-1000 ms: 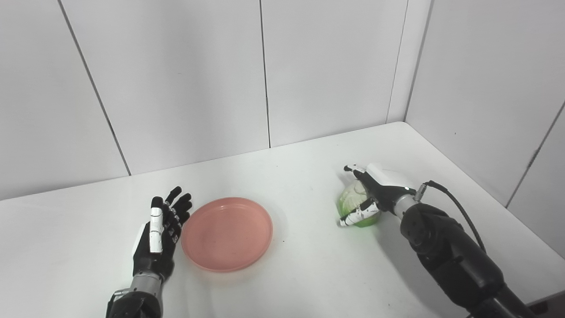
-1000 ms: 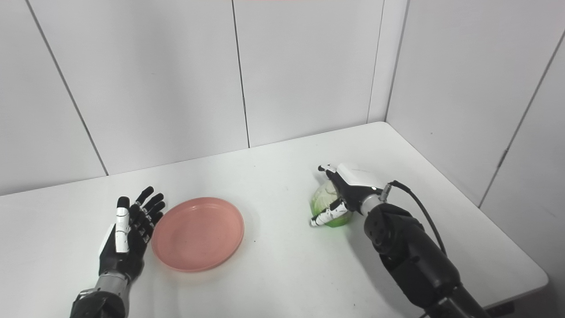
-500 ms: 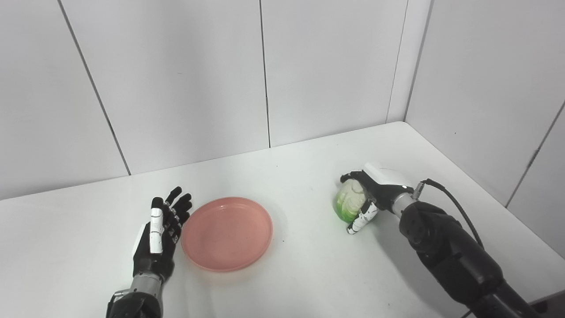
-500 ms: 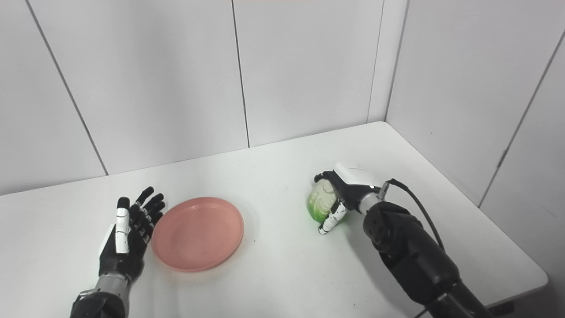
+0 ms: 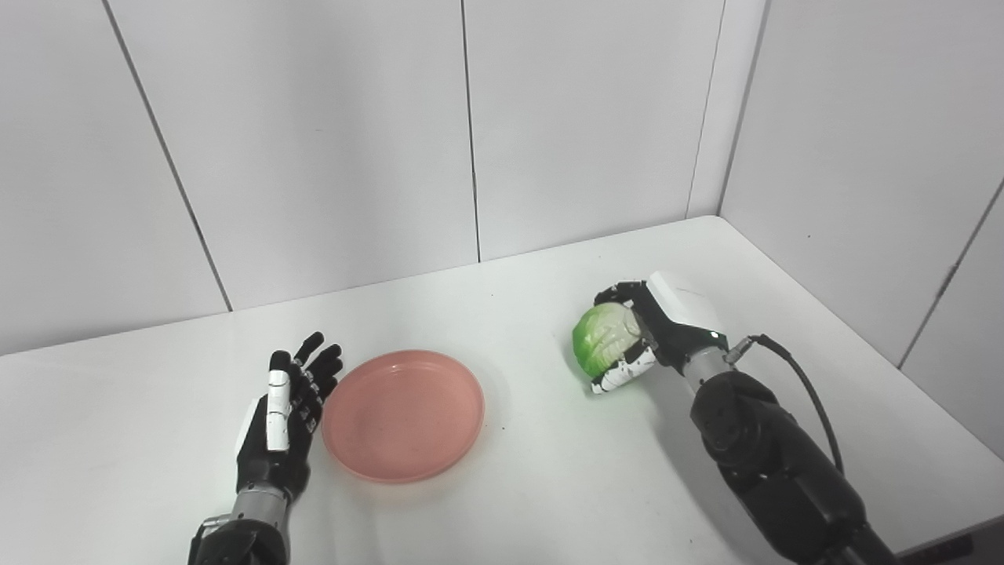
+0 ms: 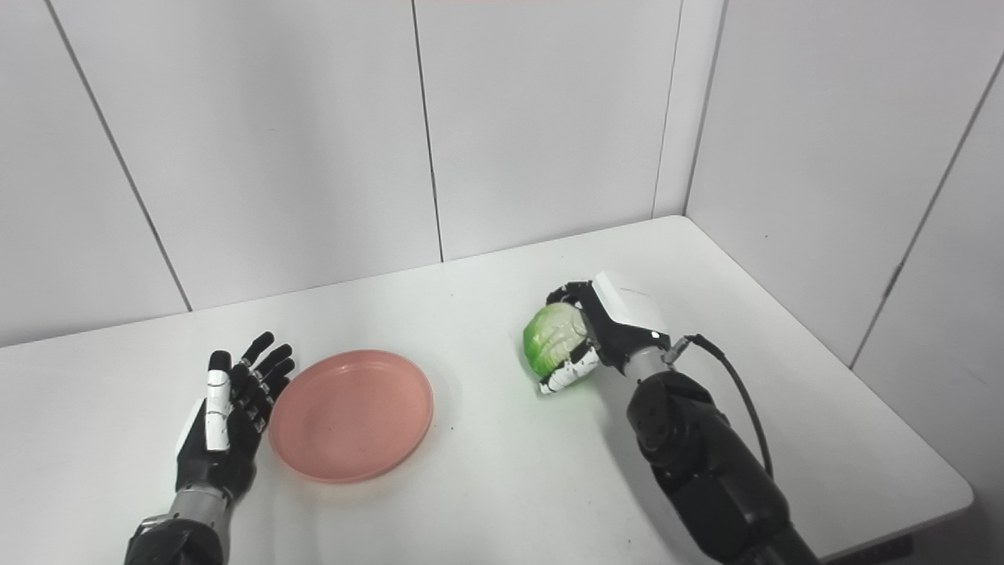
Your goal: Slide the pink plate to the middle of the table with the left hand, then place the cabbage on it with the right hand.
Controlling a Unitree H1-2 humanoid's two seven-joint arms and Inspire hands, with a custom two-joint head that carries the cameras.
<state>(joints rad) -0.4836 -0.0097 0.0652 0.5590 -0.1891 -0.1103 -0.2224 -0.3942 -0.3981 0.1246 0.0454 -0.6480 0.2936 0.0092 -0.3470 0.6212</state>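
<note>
Left eye view shows me my right hand (image 5: 655,333) wrapped around the cabbage (image 5: 602,339), roundish with no clear long axis, green side facing left. Bare table (image 5: 533,439) separates it from the pink plate (image 5: 403,414). My left hand (image 5: 284,420) rests splayed beside the plate's left rim.

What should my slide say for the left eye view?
Right hand holding cabbage; open left hand beside pink plate.

No readable text, label, brand, number or sign anywhere
</note>
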